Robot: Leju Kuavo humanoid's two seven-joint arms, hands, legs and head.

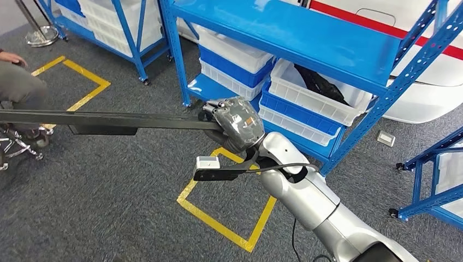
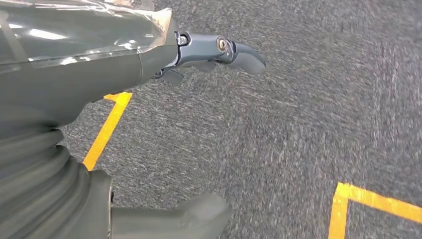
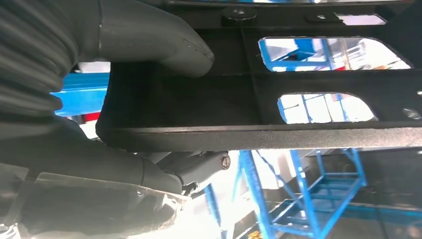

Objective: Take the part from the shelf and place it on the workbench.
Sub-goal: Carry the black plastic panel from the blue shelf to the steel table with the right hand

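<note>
The long black perforated metal part (image 1: 104,120) is off the shelf, carried level above the grey carpet floor (image 1: 109,207), reaching toward nine o'clock. The right robot hand (image 1: 236,123) is clamped on its near end. The left robot hand (image 2: 219,55) hangs with fingers apart, holding nothing. The blue steel shelf (image 1: 306,38) stands at twelve o'clock. Judged: transport step; next, turn toward the surface and lower the part flat.

Long part (image 1: 104,120) held out left from right robot hand (image 1: 236,121), shelf (image 1: 306,38) w/ bins (image 1: 316,95) behind, person (image 1: 19,82) far left
</note>
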